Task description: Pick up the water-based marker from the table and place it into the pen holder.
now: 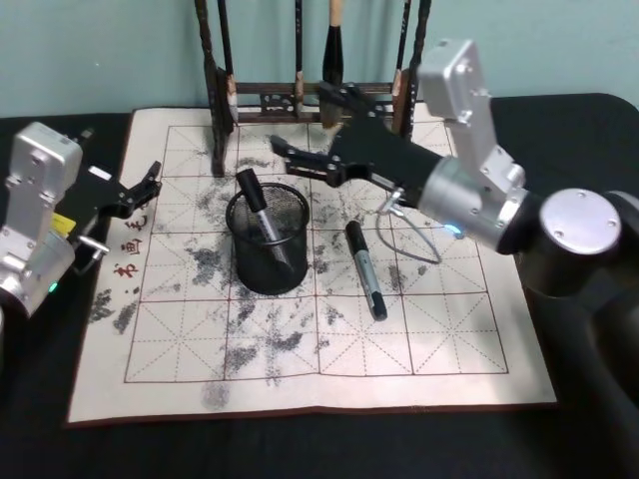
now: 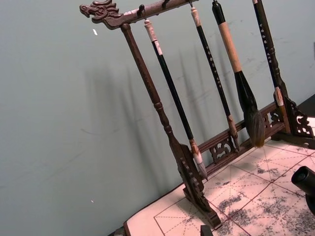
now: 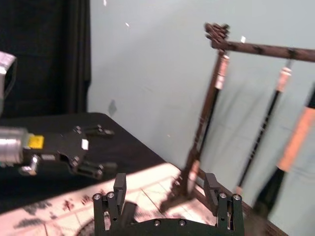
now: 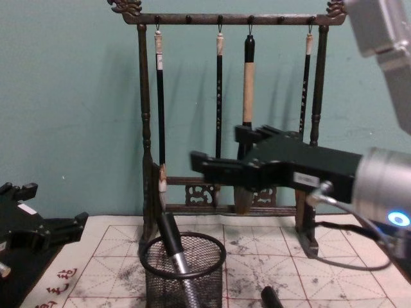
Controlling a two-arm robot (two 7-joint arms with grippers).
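- Centrally in the head view, the pen holder [image 1: 266,265] stood upright on the ink-stained mat [image 1: 449,349], which covered most of the dark worktop [image 1: 300,449].
- One leaning marker [image 1: 252,195] sat inside the holder with its long axis tilted. Its dark cap end poked above the rim toward the upper left of the frame, and the silver barrel ran down to the lower right inside the mesh. The chest view showed the same lean from the side.
- A lying marker [image 1: 365,271] lay flat on the mat just right of the holder, without touching it. Its long axis ran nearly top to bottom in the frame, with the upper end a little to the left and the lower end pointing toward the lower right.
- The right gripper [image 1: 300,120] hung above the middle of the frame, over the mat behind the holder and in front of the brush rack [image 1: 215,100]. Its fingers were spread wide and held nothing.
- The left gripper [image 1: 146,190] sat at the mat's left edge, in the middle left of the frame, well apart from both markers. Its fingers were also spread and empty.
- The rack stood at the top of the frame along the mat's far edge, with brushes [image 1: 334,40] hanging from it.
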